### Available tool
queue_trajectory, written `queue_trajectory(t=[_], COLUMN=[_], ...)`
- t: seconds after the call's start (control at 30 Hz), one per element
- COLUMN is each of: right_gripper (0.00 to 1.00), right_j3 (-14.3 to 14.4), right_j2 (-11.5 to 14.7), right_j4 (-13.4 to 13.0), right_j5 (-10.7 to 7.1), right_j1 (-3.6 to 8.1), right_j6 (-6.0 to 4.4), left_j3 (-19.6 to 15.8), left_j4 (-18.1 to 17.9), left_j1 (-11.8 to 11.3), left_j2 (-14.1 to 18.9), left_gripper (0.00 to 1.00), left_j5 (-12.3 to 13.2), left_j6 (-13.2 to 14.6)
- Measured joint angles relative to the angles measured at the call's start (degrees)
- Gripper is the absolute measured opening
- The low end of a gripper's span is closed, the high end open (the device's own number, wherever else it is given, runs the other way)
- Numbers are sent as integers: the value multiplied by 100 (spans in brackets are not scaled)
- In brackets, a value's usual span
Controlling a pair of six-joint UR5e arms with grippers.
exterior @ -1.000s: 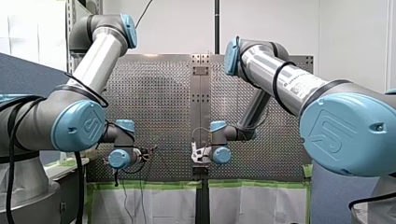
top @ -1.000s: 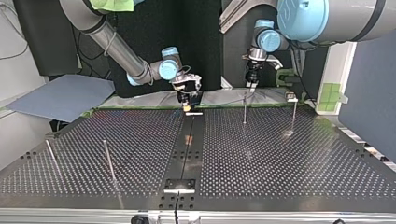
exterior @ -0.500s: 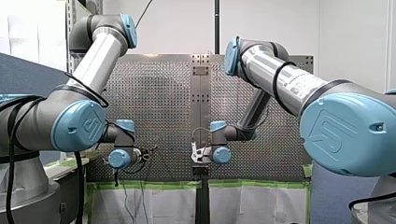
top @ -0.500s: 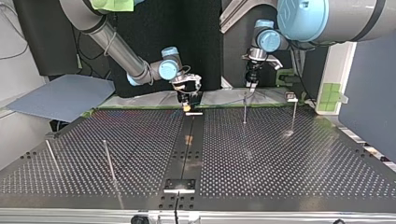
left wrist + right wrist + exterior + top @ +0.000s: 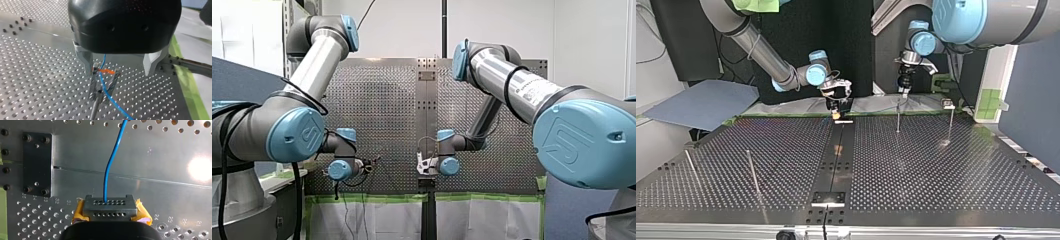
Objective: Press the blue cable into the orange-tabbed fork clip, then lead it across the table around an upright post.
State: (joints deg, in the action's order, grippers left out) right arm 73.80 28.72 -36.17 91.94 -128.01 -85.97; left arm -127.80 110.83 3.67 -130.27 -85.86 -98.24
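Spread wide and holding nothing, the left claw point(image 5: 118, 73), black with bare metal fingers point(image 5: 86, 62), hangs over the orange-tabbed metal fork clip point(image 5: 107, 71), one finger to each side of it. The thin blue cable point(image 5: 108, 93) passes between the clip's prongs and runs on over the table. The right claw point(image 5: 110, 213) is clenched on a small grey holed block point(image 5: 110, 207) between yellow pads point(image 5: 143, 213), where the blue cable's other stretch meets it.

The silver perforated metal table point(image 5: 936, 175) has a smooth strip point(image 5: 836, 150) down its middle and a black screwed plate point(image 5: 37, 162). Both claws work at the top view's far edge, which is bordered by green tape point(image 5: 185, 82) and pale sheeting point(image 5: 786, 106). Four thin upright metal posts point(image 5: 898, 116) stand on it: two near the left claw, two at the top view's near left. Bare perforated metal stretches between the pairs.
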Motion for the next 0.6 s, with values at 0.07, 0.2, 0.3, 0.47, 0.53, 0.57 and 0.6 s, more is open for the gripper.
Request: queue_trajectory(t=[0.07, 0.2, 0.3, 0.47, 0.53, 0.57, 0.6], right_gripper=[0, 0, 0, 0, 0, 0, 0], right_j3=[2, 2, 2, 1, 1, 1, 1], right_j2=[0, 0, 0, 0, -1, -1, 0], right_j4=[-1, 6, 38, 86, 94, 94, 93], right_j5=[0, -6, -9, -12, -13, -12, -12], right_j1=[-2, -8, -12, -11, -6, -5, -4], right_j6=[0, 0, 9, 24, 23, 21, 18], left_j3=[26, 147, 292, 578, 673, 728, 758], left_j4=[83, 215, 310, 408, 426, 441, 451], left_j1=[67, 220, 370, 656, 754, 815, 861], left_j2=[0, 1, 0, -1, -1, -1, -1], left_gripper=[100, 100, 100, 100, 100, 100, 100], left_j5=[-21, -142, -287, -570, -668, -729, -774], left_j6=[90, 139, 32, -236, -301, -328, -342])
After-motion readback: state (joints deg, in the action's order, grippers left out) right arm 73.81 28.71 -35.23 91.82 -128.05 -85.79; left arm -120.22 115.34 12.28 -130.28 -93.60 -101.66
